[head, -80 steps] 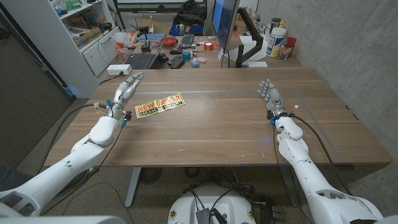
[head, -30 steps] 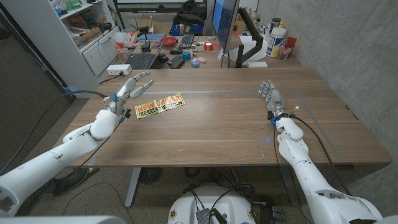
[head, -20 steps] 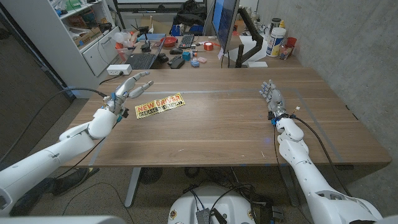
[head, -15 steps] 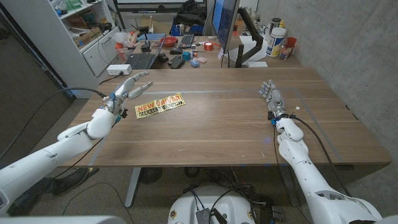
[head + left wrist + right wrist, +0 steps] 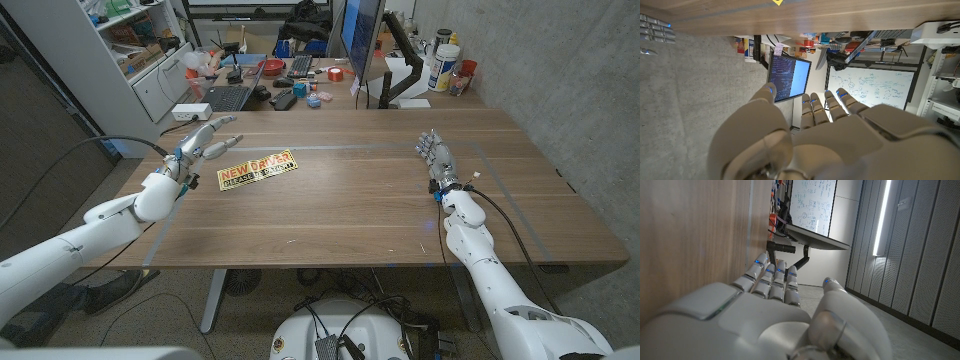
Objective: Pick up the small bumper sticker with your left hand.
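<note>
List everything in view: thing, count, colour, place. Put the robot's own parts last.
sticker: one, yellow and black with red lettering, flat on the table's left part, beside the left hand's fingertips
table: one, brown wood, centre
monitor: one, dark, behind the table's far edge
laptop: one, dark, on the cluttered desk behind
shelf unit: one, white, far left
left hand: one, white, fingers apart, holding nothing, left of the sticker
right hand: one, white, fingers apart, on the table's right part

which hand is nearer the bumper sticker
The left hand, fingers spread just beside the bumper sticker; the right hand waits far across the table.
</note>
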{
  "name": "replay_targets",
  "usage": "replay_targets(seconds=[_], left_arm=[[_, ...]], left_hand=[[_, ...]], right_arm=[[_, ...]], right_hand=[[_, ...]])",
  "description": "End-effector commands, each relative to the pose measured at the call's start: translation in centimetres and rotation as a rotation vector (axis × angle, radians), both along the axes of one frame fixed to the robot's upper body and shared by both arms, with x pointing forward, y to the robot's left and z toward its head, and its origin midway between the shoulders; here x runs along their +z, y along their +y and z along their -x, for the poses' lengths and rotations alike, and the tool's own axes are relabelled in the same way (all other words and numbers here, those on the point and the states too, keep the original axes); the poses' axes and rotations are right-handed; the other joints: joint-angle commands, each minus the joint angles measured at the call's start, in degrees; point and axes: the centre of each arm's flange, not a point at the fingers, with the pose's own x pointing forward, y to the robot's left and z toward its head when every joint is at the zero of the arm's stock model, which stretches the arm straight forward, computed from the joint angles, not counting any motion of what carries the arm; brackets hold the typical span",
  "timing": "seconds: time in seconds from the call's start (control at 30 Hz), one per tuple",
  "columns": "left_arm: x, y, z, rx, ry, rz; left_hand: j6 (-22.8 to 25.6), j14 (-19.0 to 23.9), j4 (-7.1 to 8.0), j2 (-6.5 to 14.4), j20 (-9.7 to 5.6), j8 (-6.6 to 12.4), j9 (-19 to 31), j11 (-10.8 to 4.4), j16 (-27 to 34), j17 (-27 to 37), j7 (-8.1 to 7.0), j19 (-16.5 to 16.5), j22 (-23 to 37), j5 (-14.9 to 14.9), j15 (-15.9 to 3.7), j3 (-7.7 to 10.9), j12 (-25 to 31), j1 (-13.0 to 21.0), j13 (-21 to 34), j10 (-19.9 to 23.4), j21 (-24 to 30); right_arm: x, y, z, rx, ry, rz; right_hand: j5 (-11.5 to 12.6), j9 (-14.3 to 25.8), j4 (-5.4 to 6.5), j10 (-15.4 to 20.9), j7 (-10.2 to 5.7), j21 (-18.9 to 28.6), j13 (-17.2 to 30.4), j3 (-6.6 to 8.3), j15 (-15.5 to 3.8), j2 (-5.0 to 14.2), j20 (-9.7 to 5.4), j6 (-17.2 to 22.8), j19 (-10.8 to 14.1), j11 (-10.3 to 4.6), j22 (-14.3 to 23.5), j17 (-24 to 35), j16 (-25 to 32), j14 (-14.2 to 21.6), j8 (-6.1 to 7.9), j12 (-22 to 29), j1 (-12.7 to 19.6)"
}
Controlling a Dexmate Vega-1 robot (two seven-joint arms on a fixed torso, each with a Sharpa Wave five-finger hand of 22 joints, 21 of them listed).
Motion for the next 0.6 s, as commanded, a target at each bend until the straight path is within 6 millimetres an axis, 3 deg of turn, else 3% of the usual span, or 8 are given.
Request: replay_targets(seconds=[0.03,0.6], left_arm=[[1.2,-0.4,-0.1,0.051,-0.008,-0.117],[2.4,-0.5,-0.9,0.123,-0.014,-0.248]], left_hand=[[-0.4,0.5,-0.64,0.0,-1.34,-0.12,0.2,-0.63,-0.2,0.0,-0.17,0.4,0.3,0.2,-2.46,0.2,-0.1,1.3,0.2,0.1,-0.3],[-1.5,0.5,-2.72,-0.9,-1.2,-0.24,0.3,-1.37,-0.3,0.0,-0.32,0.7,0.3,0.2,-2.64,0.6,-0.4,4.1,0.3,-0.4,-0.9]], right_arm=[[0.0,0.1,0.2,-0.007,-0.002,0.0],[0.1,0.3,0.3,-0.013,0.0,-0.004]], right_hand=[[0.2,0.1,-0.34,0.6,0.0,-0.1,0.0,0.08,-0.19,0.19,-0.27,0.3,0.3,0.19,0.3,0.0,-0.1,0.5,0.09,-0.3,-0.2],[0.2,0.0,-0.41,0.7,0.03,-0.4,0.0,0.01,-0.15,0.2,-0.24,0.3,0.4,0.21,0.3,0.0,-0.2,0.5,0.09,-0.5,-0.3]])
